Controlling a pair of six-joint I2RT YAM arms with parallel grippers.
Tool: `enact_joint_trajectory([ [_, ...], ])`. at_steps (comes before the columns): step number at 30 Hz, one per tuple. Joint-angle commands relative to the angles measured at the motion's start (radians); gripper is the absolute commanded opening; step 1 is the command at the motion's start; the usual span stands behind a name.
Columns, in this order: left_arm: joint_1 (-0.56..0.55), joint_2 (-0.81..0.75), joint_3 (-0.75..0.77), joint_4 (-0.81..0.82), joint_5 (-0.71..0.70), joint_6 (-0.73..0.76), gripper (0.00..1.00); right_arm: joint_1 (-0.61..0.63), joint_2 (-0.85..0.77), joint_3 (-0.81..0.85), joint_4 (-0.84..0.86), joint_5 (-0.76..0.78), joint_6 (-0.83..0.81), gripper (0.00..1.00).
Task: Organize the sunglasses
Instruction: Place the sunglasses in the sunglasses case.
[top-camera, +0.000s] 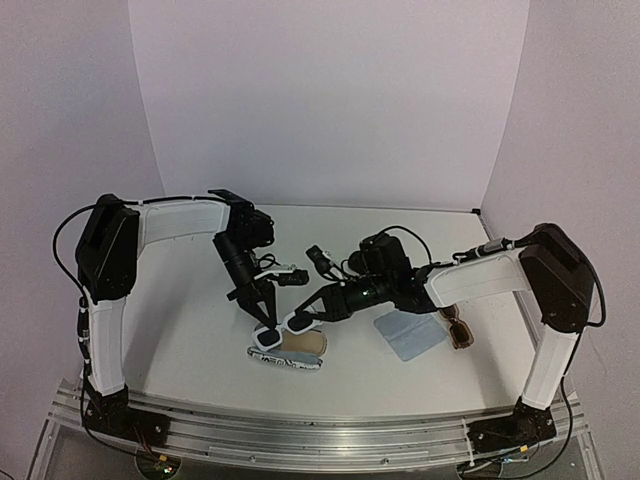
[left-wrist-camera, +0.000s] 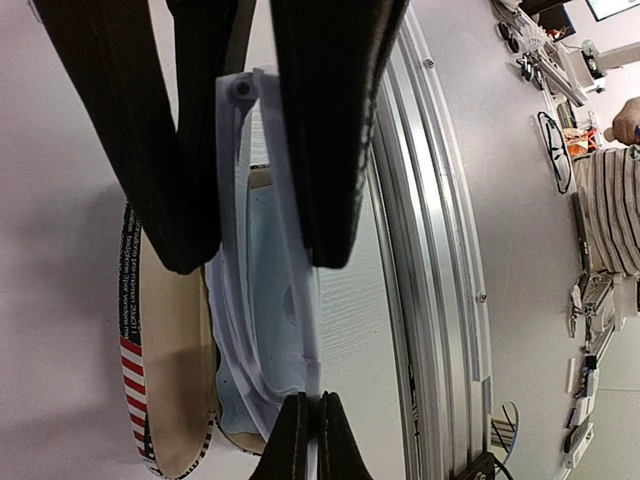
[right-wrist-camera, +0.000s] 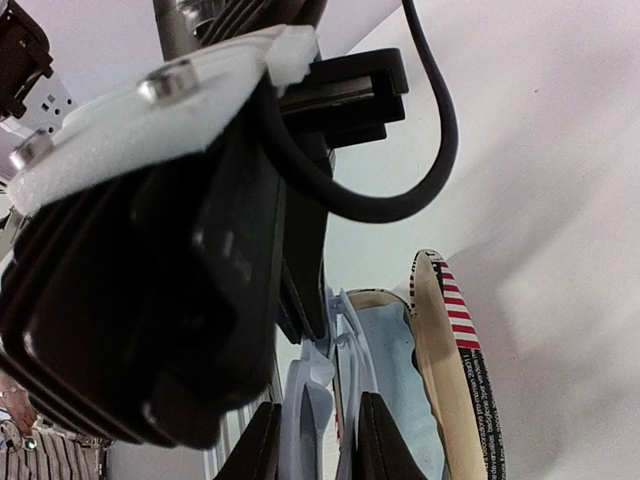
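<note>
**Desk:** Where are the white sunglasses (top-camera: 287, 325)?

**Photographer:** Front and centre, held between both arms over the open striped case (top-camera: 300, 353); the case lies on the tabletop (top-camera: 200, 330) near its front edge; I cannot tell whether the frame touches the case.

**Desk:** What is each arm doing?

**Photographer:** The left end effector (top-camera: 264, 316) points down from above, narrowed onto the middle of the white frame; its wrist camera shows the black fingers (left-wrist-camera: 165, 150) pressed on either side of the frame away from the hinge screw. The right end effector (top-camera: 308, 316) reaches in from the right, closing around one end of the frame; its own fingers (right-wrist-camera: 375, 442) show the white plastic between them.

**Desk:** What is inside the case?

**Photographer:** A tan interior with some pale blue material (right-wrist-camera: 388, 375) lying in it; whether that is lining or cloth, I cannot tell.

**Desk:** And the second pair?

**Photographer:** The brown sunglasses (top-camera: 459, 328) lie on the tabletop at the right, under the right arm, just beside a blue cloth (top-camera: 410, 336); both are well apart from the case.
</note>
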Motion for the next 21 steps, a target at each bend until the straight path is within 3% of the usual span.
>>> enact_joint_trajectory([
  [1,0.003,-0.047,0.016,-0.091,0.015,0.011,0.0,0.005,0.006,0.007,0.027,-0.033,0.016,0.2],
  [3,0.003,-0.045,0.022,-0.091,0.007,-0.001,0.01,0.005,0.003,0.004,0.029,-0.026,0.031,0.18],
  [7,0.013,-0.037,0.056,-0.089,-0.016,-0.041,0.27,0.005,-0.006,-0.005,0.033,0.008,0.075,0.15],
  [13,0.044,-0.058,0.106,-0.074,-0.001,-0.096,0.49,0.005,-0.02,-0.013,0.051,0.047,0.193,0.13],
  [16,0.06,-0.082,0.123,-0.044,0.008,-0.129,0.55,0.004,-0.028,-0.028,0.072,0.086,0.31,0.13],
  [21,0.116,-0.178,0.056,0.137,0.034,-0.264,0.59,0.023,-0.071,-0.066,0.125,0.201,0.478,0.13],
])
